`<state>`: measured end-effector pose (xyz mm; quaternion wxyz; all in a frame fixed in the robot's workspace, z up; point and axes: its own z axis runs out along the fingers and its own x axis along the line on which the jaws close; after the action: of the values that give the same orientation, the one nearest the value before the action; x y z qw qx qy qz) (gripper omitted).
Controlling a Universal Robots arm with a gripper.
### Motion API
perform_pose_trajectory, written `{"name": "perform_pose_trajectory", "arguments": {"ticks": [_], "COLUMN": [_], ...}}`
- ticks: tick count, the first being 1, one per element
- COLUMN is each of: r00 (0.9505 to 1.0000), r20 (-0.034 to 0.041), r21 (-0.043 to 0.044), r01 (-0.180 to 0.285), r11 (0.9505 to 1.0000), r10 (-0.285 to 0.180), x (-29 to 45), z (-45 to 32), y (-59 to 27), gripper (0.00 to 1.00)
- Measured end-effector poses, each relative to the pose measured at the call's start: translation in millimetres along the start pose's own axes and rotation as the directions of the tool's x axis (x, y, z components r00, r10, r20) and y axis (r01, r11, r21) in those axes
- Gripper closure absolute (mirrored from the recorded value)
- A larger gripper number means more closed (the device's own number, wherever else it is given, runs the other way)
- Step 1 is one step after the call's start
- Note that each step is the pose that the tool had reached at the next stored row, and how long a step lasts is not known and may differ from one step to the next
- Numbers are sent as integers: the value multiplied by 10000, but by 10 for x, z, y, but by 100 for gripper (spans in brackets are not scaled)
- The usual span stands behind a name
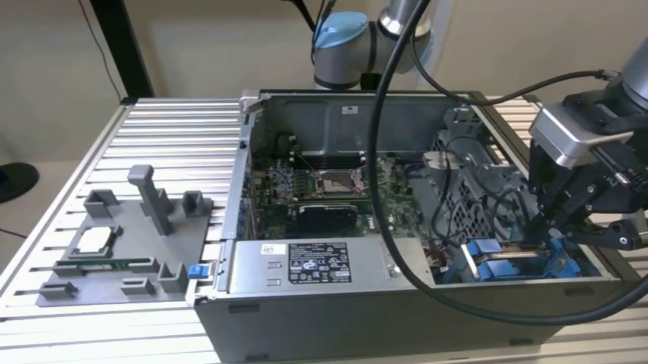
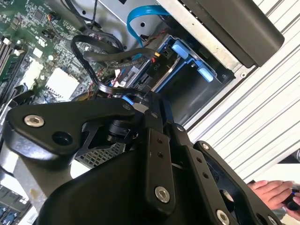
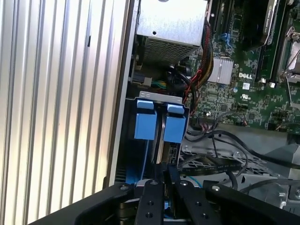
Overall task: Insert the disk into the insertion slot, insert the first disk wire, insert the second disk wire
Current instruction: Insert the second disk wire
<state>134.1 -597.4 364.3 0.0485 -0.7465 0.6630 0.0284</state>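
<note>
The disk (image 1: 498,262) lies in the insertion slot (image 1: 468,206) at the case's corner on the exterior view's right; its blue carrier tabs (image 3: 145,124) (image 2: 180,49) stick out of the bay. My gripper (image 1: 547,231) hangs just over the bay's far end, fingers pointing down into it. In both wrist views the fingers (image 3: 152,187) stand close together, shut with no wire to be seen between them. A black wire bundle (image 2: 101,54) runs beside them. The contact point is hidden by the fingers.
A grey power-supply box (image 1: 294,265) fills the case's front; the motherboard (image 1: 324,189) lies behind it. A thick black cable (image 1: 377,152) drapes across the case. A grey parts fixture (image 1: 121,250) sits on the exterior view's left. A person's hand (image 2: 272,192) rests on the table.
</note>
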Motion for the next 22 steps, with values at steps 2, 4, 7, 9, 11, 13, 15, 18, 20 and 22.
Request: {"name": "perform_pose_trajectory", "arguments": {"ticks": [2, 4, 7, 9, 11, 13, 15, 18, 20, 22], "r00": [10000, 10000, 9998, 9993, 9985, 9980, 9979, 9979, 9980, 9980], "r20": [-12, -20, -30, -38, -42, -47, -49, -51, -54, -59], "r21": [105, 191, 232, 256, 278, 297, 320, 388, 457, 527], "r01": [12, -6, -190, -374, -536, -630, -647, -641, -632, -624], "r11": [9999, 9998, 9995, 9990, 9982, 9976, 9974, 9972, 9970, 9967], "r10": [-12, 6, 191, 375, 537, 631, 649, 643, 635, 628], "x": [1, 0, -3, -4, -5, -13, -39, -78, -105, -124], "z": [14, 31, 46, 60, 72, 80, 88, 103, 115, 127], "y": [5, 22, 46, 55, 66, 83, 86, 83, 79, 77], "gripper": [100, 100, 100, 100, 100, 100, 100, 100, 100, 100]}}
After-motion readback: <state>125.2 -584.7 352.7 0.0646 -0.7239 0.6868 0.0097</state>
